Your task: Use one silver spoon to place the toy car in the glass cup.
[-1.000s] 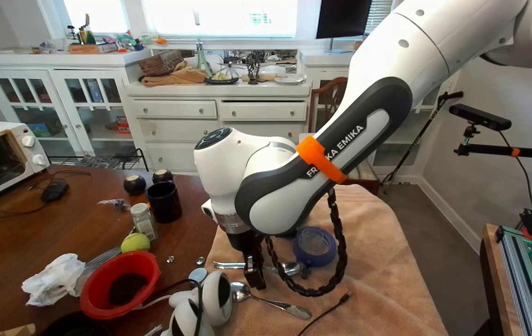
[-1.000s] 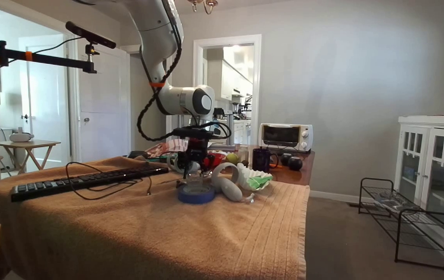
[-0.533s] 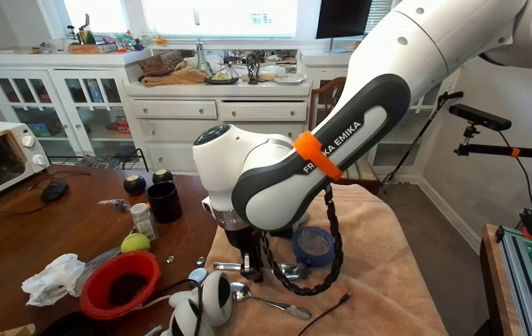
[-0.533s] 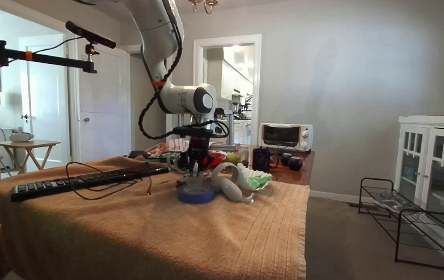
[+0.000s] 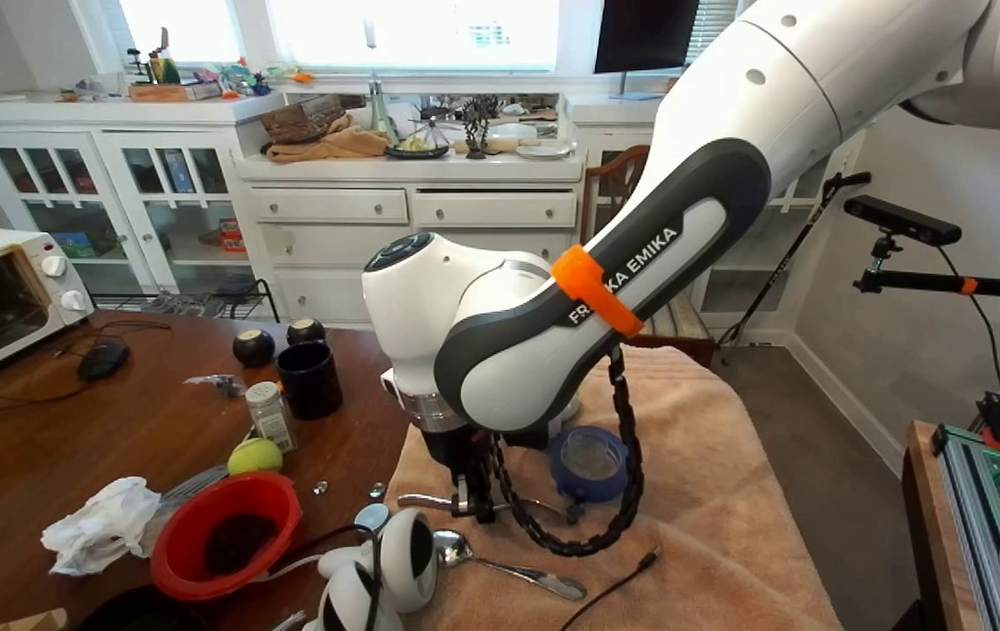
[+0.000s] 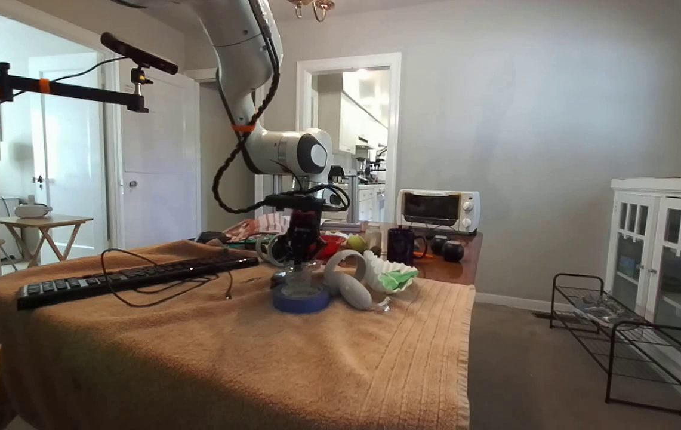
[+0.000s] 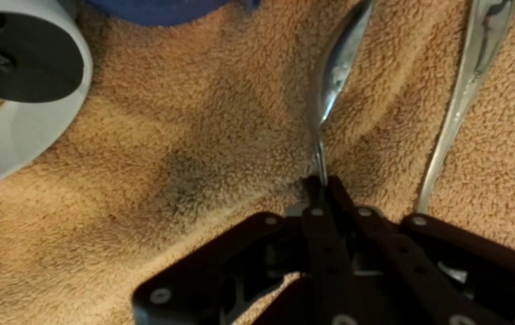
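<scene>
In the wrist view a silver spoon (image 7: 341,61) points away from me, turned on its edge. My gripper (image 7: 324,184) is shut on its neck, with the handle hidden behind the jaws. An exterior view shows the handle (image 5: 423,501) sticking out past the gripper (image 5: 473,515). Whether the spoon touches the towel I cannot tell. A like spoon (image 5: 454,549) lies beside it, its handle (image 7: 458,101) at the right of the wrist view. The clear glass cup (image 6: 299,276) stands upright within a blue tape ring (image 6: 300,302). I cannot make out the toy car for certain.
White ring-shaped controllers (image 5: 409,556) lie near the spoons, and another controller (image 6: 353,289) sits against the tape ring. A black keyboard (image 6: 137,280) with loose cable is on the towel. A cable end (image 5: 622,578) and a red bowl (image 5: 175,556) flank the spoons.
The fingers have come together on the spoon. The spoon, which showed its bowl face before, has rolled onto its edge.
</scene>
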Controlling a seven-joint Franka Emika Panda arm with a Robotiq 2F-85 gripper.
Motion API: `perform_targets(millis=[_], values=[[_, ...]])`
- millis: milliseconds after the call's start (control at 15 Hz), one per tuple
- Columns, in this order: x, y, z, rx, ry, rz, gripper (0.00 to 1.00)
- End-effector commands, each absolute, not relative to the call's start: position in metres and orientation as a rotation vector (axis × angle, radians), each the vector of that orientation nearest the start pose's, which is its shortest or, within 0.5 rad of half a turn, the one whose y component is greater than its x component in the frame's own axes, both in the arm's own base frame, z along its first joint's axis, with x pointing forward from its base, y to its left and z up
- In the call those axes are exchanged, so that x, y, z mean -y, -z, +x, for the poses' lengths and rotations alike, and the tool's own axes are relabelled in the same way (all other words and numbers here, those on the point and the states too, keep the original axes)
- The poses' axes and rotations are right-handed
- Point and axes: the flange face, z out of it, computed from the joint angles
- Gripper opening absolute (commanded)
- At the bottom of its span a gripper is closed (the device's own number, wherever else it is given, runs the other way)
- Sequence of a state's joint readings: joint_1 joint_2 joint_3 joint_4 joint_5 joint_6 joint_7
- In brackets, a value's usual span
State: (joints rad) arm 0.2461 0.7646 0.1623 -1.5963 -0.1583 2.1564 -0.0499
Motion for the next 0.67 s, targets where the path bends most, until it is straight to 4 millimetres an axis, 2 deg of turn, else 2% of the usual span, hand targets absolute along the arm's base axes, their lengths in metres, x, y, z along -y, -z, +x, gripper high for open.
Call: perform_targets(millis=[0,400,600], values=[[-0.250,-0.186,0.621,0.785,-0.279,-3.070,0.01],[-0.245,-0.220,0.616,0.750,-0.238,-3.107,0.01],[-0.238,-0.227,0.613,0.838,-0.193,-3.136,0.01]])
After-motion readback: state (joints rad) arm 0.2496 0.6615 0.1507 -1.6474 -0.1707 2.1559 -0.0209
